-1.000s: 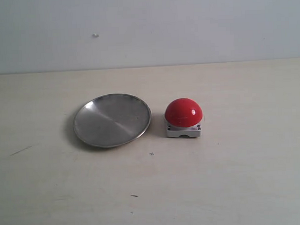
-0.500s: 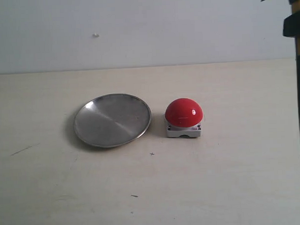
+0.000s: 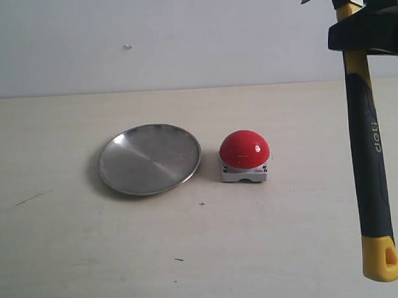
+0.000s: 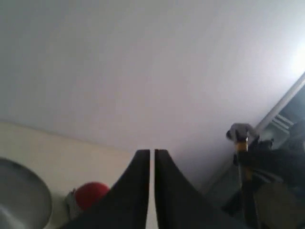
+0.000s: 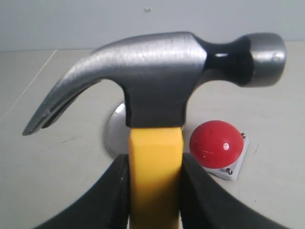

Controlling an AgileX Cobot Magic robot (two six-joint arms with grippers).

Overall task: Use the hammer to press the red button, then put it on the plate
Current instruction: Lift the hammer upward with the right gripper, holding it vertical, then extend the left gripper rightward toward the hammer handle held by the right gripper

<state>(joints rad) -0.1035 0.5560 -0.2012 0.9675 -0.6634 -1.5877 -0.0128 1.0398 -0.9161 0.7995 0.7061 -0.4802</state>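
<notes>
**Hammer (image 3: pixel 368 149) pinched upright in the right pincer (image 5: pixel 155 193), away from button (image 3: pixel 243 149) and plate (image 3: pixel 149 158).**
The yellow neck just below the dark head is clamped between the right pincer's fingers, with the head held uppermost and the looped end hung downward at the right of the exterior view. The button is seen on the desk (image 3: pixel 287 237) well apart from the hammer, and the plate lies just beside it on the far side. The left pincer (image 4: pixel 152 155) is pressed together on nothing.

Right end effector (image 5: pixel 155 188) clamped, held high
</notes>
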